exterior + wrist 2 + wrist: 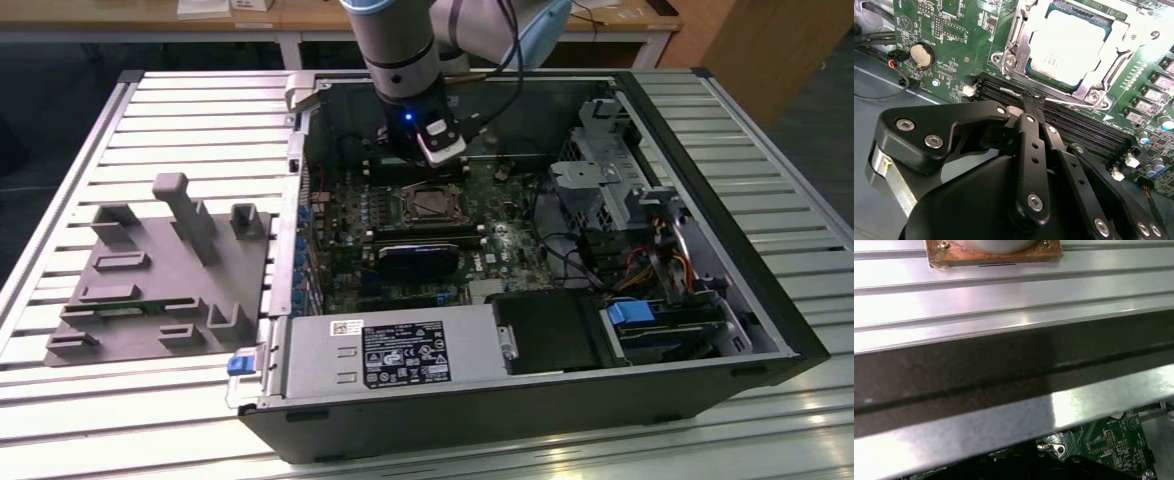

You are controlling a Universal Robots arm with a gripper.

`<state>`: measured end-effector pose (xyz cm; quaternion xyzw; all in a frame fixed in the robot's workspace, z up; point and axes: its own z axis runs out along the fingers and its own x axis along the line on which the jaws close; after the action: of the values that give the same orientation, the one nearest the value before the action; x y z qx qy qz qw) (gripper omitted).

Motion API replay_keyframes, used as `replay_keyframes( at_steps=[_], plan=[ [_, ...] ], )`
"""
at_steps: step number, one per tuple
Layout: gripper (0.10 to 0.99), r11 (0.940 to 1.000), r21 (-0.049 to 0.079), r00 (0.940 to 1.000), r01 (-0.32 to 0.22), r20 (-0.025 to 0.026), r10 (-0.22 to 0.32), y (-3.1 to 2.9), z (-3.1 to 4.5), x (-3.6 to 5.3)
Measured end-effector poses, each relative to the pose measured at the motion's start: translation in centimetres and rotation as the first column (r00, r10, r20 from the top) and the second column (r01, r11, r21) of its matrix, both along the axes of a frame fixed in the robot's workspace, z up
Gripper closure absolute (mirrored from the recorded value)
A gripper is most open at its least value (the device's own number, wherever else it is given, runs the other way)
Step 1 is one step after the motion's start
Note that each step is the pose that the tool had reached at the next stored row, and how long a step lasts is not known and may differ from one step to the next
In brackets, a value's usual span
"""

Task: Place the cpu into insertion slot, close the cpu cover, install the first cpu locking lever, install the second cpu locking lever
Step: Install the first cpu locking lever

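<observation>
We see the arm (400,50) come down at a slant from above into the open case (534,400), its wrist tilted over the board's far edge. The gripper (438,152) hangs just past the far side of the slot (430,203) in the exterior view, tilted a little toward it.

In the second wrist view we look along the black linkage to the gripper (1029,101). Its fingers (1030,150) are drawn in until the tips meet. They end at a thin wire lever (1009,91) that runs along the slot's edge, between the slot and the black memory slots (1074,125). We cannot tell whether the tips pinch the lever or only rest against it.

The cpu (1069,45) lies flat in the slot, silvery top up. The cover (1016,37) is down over it, its frame round the chip's edges. The slot sits near the middle of the board (944,30), nearer the case's far wall than the power supply (387,355) at the near wall.

The case lies on its side on a slatted table (200,110). A grey fixture (160,265) lies beside it, at the exterior view's left.
</observation>
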<state>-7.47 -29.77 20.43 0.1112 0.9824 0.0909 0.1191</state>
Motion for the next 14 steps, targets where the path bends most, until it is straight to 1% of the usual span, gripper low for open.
replay_keyframes(
  at_steps=[3, 5, 8, 14],
  plan=[
    [0.984, 1.0, 0.0, 1.0, 0.0, 0.0008, 0.0, 0.02, -0.04, 0.0],
    [0.984, 1.0, 0.0, 1.0, 0.0, 0.0029, 0.0, 0.03, -0.12, 0.0],
    [0.984, 1.0, -0.001, 1.0, 0.0, 0.0044, 0.0, 0.02, -0.26, 0.0],
    [0.984, 1.0, -0.006, 1.0, 0.006, 0.0045, -0.006, 0.02, -0.6, 0.0]
  ],
)
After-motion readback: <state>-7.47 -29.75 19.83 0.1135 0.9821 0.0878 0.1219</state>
